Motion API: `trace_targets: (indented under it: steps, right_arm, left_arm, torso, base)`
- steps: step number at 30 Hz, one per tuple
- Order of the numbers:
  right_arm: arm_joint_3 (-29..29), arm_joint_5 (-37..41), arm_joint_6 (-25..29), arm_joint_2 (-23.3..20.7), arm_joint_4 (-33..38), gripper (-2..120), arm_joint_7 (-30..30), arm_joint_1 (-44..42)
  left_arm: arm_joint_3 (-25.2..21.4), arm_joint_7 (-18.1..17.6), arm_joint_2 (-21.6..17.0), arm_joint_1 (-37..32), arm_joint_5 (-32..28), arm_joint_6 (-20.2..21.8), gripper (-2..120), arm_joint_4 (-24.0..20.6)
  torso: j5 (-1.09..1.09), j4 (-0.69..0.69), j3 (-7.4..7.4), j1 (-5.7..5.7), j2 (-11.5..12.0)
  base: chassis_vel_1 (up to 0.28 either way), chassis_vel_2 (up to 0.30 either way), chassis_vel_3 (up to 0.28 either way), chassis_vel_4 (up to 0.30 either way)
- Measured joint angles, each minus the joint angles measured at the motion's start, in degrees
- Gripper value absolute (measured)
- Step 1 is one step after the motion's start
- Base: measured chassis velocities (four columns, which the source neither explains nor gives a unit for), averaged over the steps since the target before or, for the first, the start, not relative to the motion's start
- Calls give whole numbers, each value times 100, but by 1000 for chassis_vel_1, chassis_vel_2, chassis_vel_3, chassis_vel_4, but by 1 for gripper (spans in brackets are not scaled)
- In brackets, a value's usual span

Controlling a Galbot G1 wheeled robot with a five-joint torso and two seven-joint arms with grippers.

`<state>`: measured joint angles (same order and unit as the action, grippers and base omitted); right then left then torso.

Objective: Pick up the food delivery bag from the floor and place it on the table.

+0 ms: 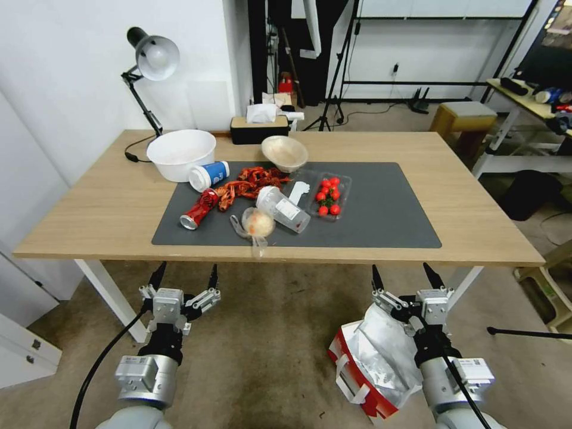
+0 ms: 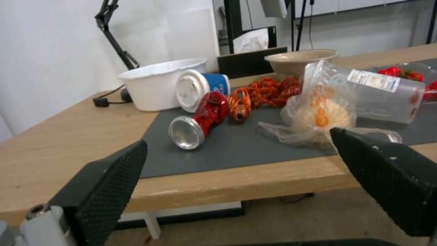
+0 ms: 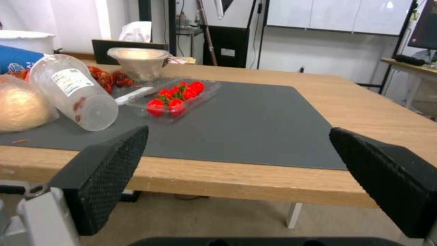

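Nearby, blue cup [image 1: 210, 176], writing unreadable.

Mat [image 1: 387, 214] bare on the right — clutter [image 1: 256, 196] crowds its left.

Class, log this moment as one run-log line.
bag: on floor, under right gripper | left gripper: open, idle | right: open | table: cluttered
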<state>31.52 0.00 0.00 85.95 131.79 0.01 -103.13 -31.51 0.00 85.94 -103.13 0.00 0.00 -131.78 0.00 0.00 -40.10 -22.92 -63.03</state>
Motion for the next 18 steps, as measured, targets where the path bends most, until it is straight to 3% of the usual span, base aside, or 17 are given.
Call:
trace_targets:
  steps: [18]
  right_arm:
    - [0,0,0,0,0,100,0,0]
  left_arm:
    - [0,0,0,0,0,0,100,0]
  torso:
    - [0,0,0,0,0]
  base:
    - [0,0,0,0]
